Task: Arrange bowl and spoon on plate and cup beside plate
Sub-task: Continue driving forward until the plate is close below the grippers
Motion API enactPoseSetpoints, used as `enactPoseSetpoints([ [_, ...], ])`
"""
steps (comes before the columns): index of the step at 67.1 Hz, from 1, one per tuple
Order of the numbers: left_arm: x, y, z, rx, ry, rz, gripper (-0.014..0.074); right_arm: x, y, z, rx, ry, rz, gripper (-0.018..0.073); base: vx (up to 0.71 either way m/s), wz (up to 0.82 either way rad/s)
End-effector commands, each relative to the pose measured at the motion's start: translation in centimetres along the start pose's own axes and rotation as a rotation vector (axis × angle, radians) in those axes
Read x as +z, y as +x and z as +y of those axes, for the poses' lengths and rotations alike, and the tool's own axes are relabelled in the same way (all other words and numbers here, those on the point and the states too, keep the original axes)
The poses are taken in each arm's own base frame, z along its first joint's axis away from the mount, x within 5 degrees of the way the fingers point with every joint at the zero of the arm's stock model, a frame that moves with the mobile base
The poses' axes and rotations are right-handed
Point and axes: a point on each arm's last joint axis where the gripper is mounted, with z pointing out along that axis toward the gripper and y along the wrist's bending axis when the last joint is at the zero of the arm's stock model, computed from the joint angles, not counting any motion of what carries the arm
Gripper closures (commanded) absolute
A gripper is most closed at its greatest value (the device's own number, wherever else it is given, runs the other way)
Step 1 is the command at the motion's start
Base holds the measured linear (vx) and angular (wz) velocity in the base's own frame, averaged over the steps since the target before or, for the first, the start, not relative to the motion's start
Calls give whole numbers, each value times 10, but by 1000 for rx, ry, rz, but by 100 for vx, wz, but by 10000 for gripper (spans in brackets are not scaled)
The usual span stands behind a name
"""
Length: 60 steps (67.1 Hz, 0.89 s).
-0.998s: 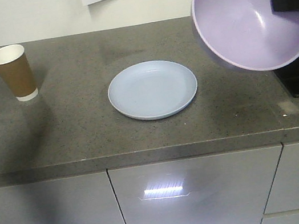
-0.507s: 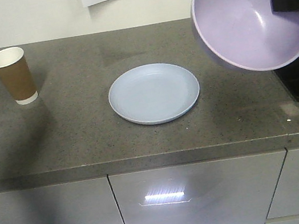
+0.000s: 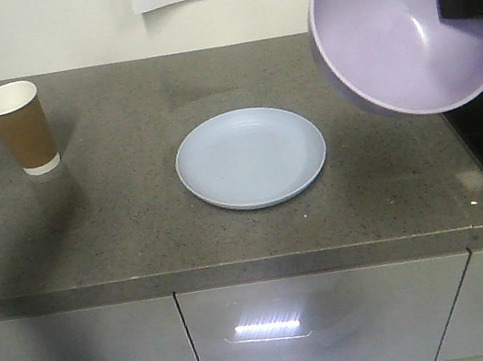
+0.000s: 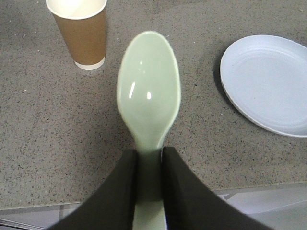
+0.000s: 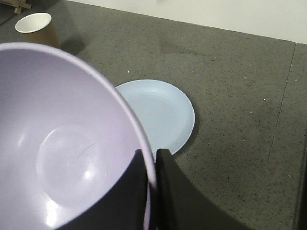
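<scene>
In right tool (image 5: 151, 162): bowl (image 5: 62, 158) rim; spoon (image 4: 148, 91) in left tool (image 4: 149, 155).

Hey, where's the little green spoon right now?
The small pale mint-green plastic spoon is held by its handle in the left gripper, raised at the far left of the front view, left of the tall brown paper cup.

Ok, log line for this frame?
left pincer: shut on spoon | right pincer: shut on bowl rim, bowl tilted aloft | plate: empty, on counter | cup: upright, apart from plate
</scene>
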Motion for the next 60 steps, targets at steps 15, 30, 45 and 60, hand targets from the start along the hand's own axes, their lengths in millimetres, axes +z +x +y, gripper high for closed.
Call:
enactPoseSetpoints([
  [15,-12,-11,-2,-14,8,-99,603,-14,-13,3,-7,14,-111,564,4,0],
  [30,-12,-11,-2,-14,8,-99,603,-14,-13,3,-7,14,-111,564,5,0],
  [45,-12,-11,-2,-14,8,-99,603,-14,-13,3,-7,14,-111,564,5,0],
  [60,-12,-11,-2,-14,8,-99,603,-14,-13,3,-7,14,-111,564,4,0],
])
